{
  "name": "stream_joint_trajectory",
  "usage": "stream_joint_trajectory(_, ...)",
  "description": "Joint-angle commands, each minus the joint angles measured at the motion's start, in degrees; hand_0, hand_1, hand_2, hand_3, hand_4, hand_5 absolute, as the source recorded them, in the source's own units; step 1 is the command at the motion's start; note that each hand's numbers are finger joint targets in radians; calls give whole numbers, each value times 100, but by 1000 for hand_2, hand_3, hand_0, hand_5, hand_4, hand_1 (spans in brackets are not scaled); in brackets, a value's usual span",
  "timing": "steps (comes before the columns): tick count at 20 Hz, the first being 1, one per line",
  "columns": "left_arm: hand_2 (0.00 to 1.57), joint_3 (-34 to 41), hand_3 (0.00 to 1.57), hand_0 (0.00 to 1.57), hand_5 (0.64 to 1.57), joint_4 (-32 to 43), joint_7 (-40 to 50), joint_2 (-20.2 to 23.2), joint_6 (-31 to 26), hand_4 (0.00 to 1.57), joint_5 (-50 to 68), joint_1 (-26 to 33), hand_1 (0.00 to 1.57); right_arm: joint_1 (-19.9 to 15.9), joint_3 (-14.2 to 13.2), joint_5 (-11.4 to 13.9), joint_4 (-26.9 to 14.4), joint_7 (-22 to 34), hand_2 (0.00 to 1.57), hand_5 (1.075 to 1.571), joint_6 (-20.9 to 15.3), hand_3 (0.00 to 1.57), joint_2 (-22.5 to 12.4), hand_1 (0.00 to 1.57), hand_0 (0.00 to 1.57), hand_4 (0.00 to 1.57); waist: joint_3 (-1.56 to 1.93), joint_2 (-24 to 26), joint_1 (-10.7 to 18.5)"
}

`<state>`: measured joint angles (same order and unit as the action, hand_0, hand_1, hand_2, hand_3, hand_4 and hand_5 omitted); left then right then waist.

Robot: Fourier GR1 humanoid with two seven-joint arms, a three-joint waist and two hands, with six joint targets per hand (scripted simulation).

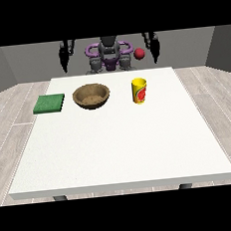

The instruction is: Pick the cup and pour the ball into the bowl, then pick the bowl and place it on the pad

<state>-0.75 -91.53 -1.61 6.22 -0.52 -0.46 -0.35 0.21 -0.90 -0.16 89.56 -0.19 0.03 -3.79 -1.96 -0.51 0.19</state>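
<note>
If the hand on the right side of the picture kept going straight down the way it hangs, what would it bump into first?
Probably nothing on the table. The hand at the view's right hangs down behind the table's far edge. The ball floats just beside it and the cup stands nearer the camera, though depth is hard to judge.

I see the table (115, 147) as a matt white slab, smooth and even, with a faint speckle. The bowl (91, 96) looks like wood, brown, with a rougher, grainy inside and a dull finish. The cup (139, 90) reads as yellow plastic, smooth, with a red printed mark on its wall and a slight sheen. The pad (49, 104) is green and matt, its top finely textured like cloth or foam; I cannot tell which. The ball (140, 53) is red, smooth and a little glossy. The floor (12, 112) around the table looks like pale wooden planks, matt.
</note>
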Motion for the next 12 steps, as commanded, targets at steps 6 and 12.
stream_joint_trajectory(6,0,28,0,0,1535,-620,606,226,-71,0,73,-117,0,-69,-88,35,620,587,0,1571,68,305,-393,0,0,1058,142,1615,-52)
stream_joint_trajectory(12,0,55,0,0,1541,-1303,2279,-606,256,0,1602,-494,0,-627,1511,-196,1245,2038,0,1571,-1295,0,368,0,0,783,187,2990,409)
